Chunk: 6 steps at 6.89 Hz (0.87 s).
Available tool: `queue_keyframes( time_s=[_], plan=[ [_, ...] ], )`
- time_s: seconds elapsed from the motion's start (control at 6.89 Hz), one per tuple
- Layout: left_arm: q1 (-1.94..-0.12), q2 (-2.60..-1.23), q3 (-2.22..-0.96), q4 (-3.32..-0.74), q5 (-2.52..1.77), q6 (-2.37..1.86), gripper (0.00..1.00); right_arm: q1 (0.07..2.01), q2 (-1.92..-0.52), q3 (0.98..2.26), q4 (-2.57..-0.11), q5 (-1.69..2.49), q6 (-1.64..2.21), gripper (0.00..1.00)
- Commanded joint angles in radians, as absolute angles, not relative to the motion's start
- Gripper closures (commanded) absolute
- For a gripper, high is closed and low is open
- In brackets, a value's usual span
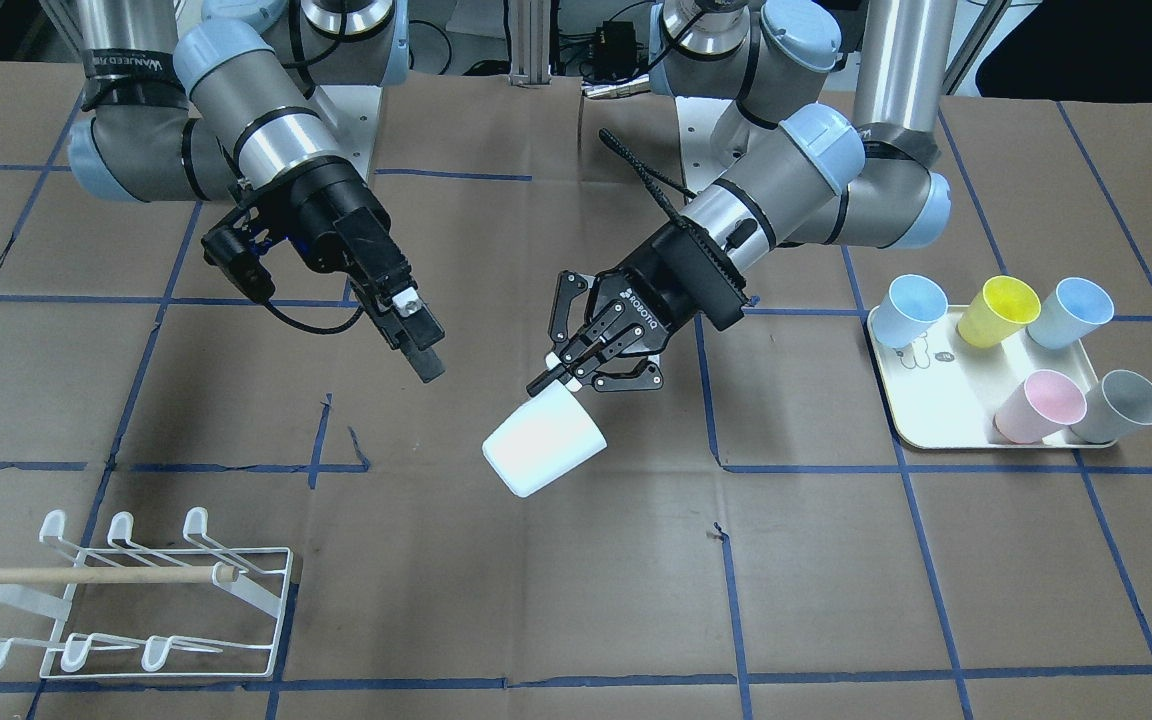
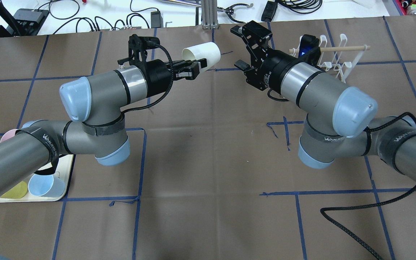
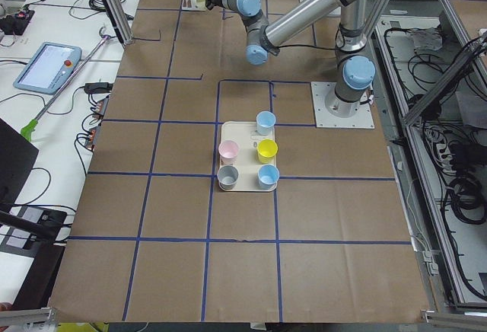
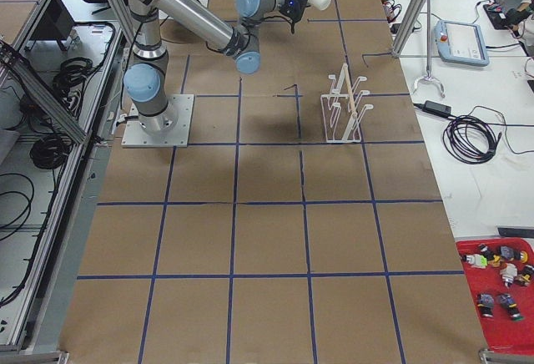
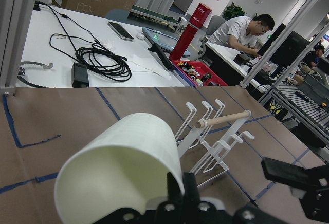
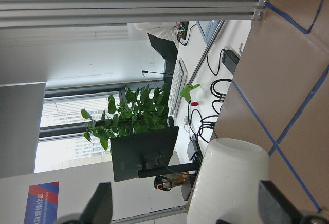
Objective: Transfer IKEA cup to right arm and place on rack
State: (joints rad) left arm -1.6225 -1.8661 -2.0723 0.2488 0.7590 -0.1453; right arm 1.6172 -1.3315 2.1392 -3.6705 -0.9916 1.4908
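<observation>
My left gripper is shut on the rim of a white cup and holds it on its side above the table's middle. The cup also shows in the overhead view and the left wrist view. My right gripper is open and empty, facing the cup's base with a small gap between them. In the right wrist view the cup sits ahead between the open fingers. The white wire rack with a wooden handle stands empty on the right arm's side, also in the overhead view.
A cream tray on the left arm's side holds several coloured cups, among them a yellow one and a pink one. A black cable hangs from the right arm above the table.
</observation>
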Motion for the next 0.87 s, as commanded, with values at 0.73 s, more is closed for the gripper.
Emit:
queue_keyframes(
  time_s=[0.73],
  plan=[
    [-1.632, -1.878, -2.075, 0.304, 0.761, -0.178, 1.00, 1.657, -1.240, 2.112, -3.608, -1.014, 1.532, 0.01]
  ],
)
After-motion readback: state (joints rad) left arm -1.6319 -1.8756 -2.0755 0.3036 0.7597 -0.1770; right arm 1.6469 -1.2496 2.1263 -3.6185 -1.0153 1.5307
